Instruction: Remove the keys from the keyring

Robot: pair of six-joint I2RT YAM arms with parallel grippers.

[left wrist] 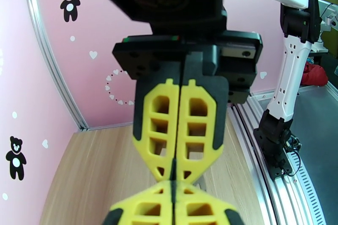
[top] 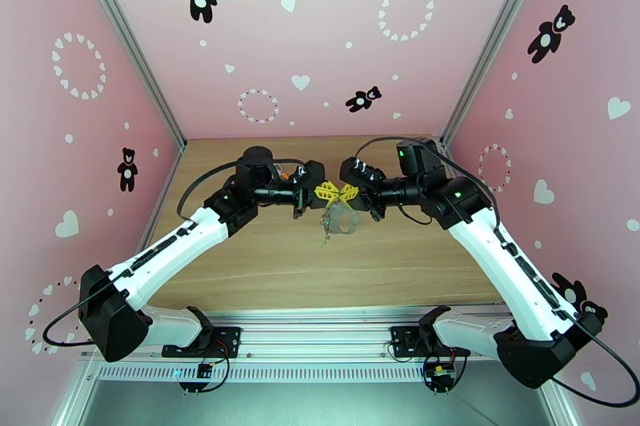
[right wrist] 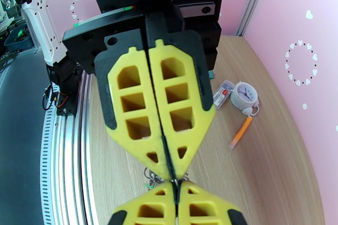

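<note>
Keyring [top: 344,221] hangs in the air over the middle of the wooden bench [top: 256,268], just under the spot where the two hands meet tip to tip. From above it reads as a light grey oval loop, with a thin chain and small dark pieces dangling from its left side toward the bench. Those pieces are probably the keys [top: 326,238], though they are too small there to tell apart. In the right wrist view a cluster of metal rings with a speck of green shows just below the fingertips.

The left hand [top: 329,193] is clenched, its yellow fingers [right wrist: 198,112] pressed flat together, with what looks like a thin black strip of the keyring pinched at their tips. The right hand [top: 345,193] is clenched likewise, its yellow fingers [left wrist: 198,118] closed on the same dark strip.
</note>
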